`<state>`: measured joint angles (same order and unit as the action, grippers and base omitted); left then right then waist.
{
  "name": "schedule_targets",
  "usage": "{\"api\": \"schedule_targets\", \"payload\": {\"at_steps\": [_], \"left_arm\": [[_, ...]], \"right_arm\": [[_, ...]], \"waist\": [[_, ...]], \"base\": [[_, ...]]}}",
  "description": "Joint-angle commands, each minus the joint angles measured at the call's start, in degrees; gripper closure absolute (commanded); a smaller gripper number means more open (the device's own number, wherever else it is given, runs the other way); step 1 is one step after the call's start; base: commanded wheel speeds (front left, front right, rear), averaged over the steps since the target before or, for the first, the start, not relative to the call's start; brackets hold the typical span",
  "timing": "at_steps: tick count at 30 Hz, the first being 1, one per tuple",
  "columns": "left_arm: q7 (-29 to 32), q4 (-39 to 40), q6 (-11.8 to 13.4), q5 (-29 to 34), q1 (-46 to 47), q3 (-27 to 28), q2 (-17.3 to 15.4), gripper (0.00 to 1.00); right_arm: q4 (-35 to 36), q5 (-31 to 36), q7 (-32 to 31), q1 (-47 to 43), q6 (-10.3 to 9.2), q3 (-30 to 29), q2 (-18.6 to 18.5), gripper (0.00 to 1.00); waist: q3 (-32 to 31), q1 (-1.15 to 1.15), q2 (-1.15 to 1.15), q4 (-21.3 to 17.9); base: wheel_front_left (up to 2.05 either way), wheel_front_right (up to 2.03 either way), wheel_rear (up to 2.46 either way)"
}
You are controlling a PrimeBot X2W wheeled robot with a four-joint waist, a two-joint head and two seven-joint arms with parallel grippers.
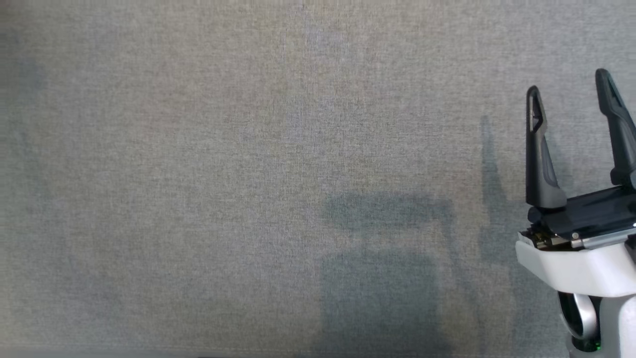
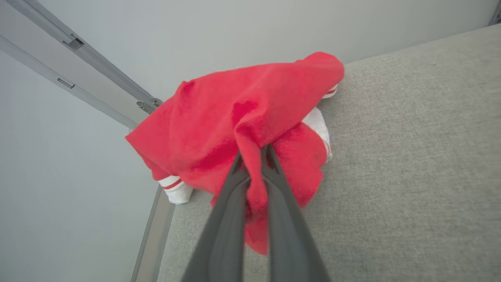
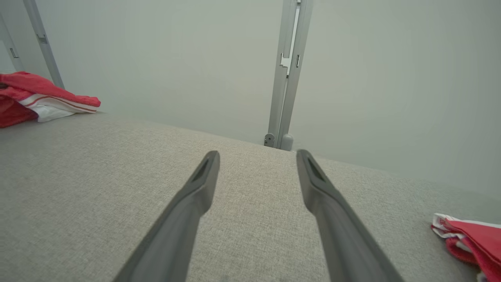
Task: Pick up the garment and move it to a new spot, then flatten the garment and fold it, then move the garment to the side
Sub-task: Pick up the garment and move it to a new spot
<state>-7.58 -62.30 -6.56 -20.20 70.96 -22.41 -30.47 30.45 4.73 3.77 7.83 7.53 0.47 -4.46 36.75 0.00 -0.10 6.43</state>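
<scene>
Two grippers, two jobs. Your left gripper (image 2: 254, 155) pinched shut on raised fold of red garment (image 2: 242, 98): high ridge gives easy bite for lift. Garment bunched at corner of grey fabric table (image 2: 411, 156), beside frame post (image 2: 98, 66). Your right gripper (image 1: 568, 83) spread wide, empty, above bare cloth, likely reserved for flattening. Note second red garment (image 3: 475, 239) lies well apart; leave it.

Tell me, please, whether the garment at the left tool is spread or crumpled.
Crumpled: the red garment bunches in folds, the left tool pinching one.
</scene>
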Motion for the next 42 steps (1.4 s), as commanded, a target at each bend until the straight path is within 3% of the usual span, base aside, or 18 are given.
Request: {"api": "schedule_targets", "payload": {"at_steps": [1, 10, 20, 27, 35, 42], "left_arm": [[0.05, 0.35, -0.29, 1.23, 0.81, -0.92, -0.64, 1.00], [1.60, 5.15, -0.91, 1.65, 2.54, -7.82, -0.67, 1.00], [7.61, 19.77, -0.89, -6.05, -0.11, -17.68, 0.33, 1.00], [12.37, 31.81, -0.30, -10.66, -5.43, -20.91, 5.26, 1.00], [14.15, 42.32, 5.39, -13.58, -8.79, -21.14, 13.30, 1.00], [9.40, 40.71, 9.63, -17.50, -15.59, -19.82, 19.75, 1.00]], "right_arm": [[-0.73, -0.10, 0.62, 0.63, -0.09, 0.09, 0.10, 0.00], [-9.00, -1.85, 4.46, -0.04, -0.09, 1.62, 1.33, 0.00], [-16.36, -6.71, 7.69, -3.09, -0.09, -0.22, 1.54, 0.00], [-19.07, -8.93, 9.07, -5.19, -0.09, -1.84, 1.55, 0.00], [-20.05, -9.75, 10.07, -5.65, -0.09, -3.06, 1.55, 0.00], [-21.30, -10.52, 10.66, -4.47, -0.09, -2.49, 1.54, 0.00]], "waist": [[-3.91, 0.00, 0.10, -0.50], [-16.22, 0.00, 0.10, -3.36], [-28.26, 0.00, 0.10, -6.75], [-32.51, 0.00, 0.10, -9.11], [-31.77, 0.00, 0.10, -12.09], [-27.93, 0.00, 0.10, -13.94]], "base": [[0.00, 0.00, 0.00], [0.00, 0.00, 0.00], [0.00, 0.00, 0.00], [0.00, 0.00, 0.00], [0.00, 0.00, 0.00], [0.00, 0.00, 0.00]]}}
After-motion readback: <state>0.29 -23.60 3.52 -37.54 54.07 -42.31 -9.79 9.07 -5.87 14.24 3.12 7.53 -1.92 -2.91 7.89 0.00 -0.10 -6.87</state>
